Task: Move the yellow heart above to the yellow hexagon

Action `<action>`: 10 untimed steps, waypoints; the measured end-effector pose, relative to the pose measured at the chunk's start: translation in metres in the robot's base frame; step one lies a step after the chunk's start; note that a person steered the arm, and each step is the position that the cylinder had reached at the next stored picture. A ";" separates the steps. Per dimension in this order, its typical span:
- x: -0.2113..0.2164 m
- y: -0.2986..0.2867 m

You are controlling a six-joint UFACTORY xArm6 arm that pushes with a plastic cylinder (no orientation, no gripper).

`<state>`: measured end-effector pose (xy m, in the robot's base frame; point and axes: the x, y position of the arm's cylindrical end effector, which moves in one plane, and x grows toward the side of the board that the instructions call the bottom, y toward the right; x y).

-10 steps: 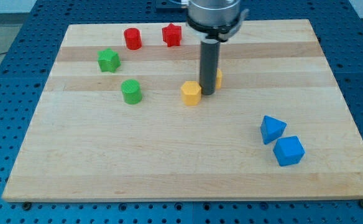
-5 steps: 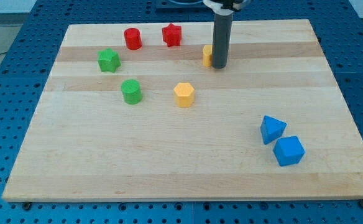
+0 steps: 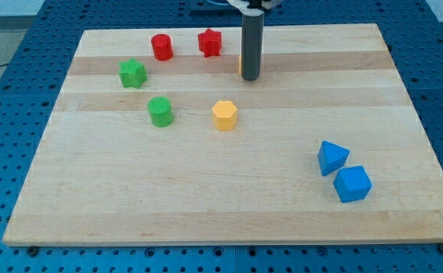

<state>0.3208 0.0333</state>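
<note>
The yellow hexagon [image 3: 224, 115] lies near the board's middle. The yellow heart [image 3: 240, 64] is almost fully hidden behind my dark rod; only a thin yellow sliver shows at the rod's left edge, toward the view's top from the hexagon. My tip [image 3: 250, 78] rests on the board right against the heart's right side, above and slightly right of the hexagon.
A red cylinder [image 3: 161, 47] and a red star [image 3: 210, 42] sit near the view's top. A green star [image 3: 133, 73] and a green cylinder [image 3: 160, 111] lie at the left. Two blue blocks [image 3: 332, 158] [image 3: 352, 183] sit at the lower right. The wooden board [image 3: 206, 189] ends at blue pegboard.
My tip went from beside the hexagon toward the view's top, then leftward, pushing the yellow heart up and left. The hexagon shifted slightly left early on.
</note>
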 end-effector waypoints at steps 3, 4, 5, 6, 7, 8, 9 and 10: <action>-0.012 -0.035; -0.030 -0.013; -0.034 0.018; -0.051 0.037; -0.067 0.054; -0.046 0.066; -0.026 0.118; -0.090 0.162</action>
<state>0.2311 0.1951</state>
